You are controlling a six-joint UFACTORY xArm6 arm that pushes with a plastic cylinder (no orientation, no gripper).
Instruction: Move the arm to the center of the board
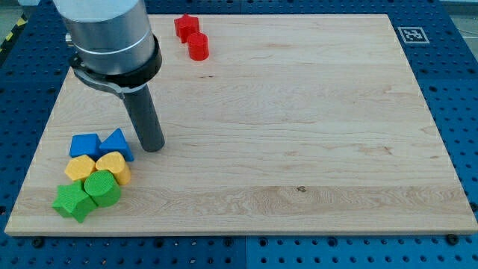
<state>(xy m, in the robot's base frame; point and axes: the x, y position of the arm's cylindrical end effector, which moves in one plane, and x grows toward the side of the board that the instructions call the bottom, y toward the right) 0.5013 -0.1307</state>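
Observation:
My tip [152, 147] rests on the wooden board [299, 134] at the view's left, just right of a blue triangular block [116, 143]. A blue block [84, 144] sits left of that one. Below them lie two yellow blocks [80, 167] [113, 166], then a green rounded block [101, 187] and a green star-like block [72, 201]. A red star block [184, 27] and a red cylinder [198, 46] sit at the view's top. The tip touches no block that I can tell.
The arm's grey housing [112, 37] hangs over the board's top left corner. A black-and-white marker tag [413, 34] sits off the board's top right corner on the blue perforated table [463, 90].

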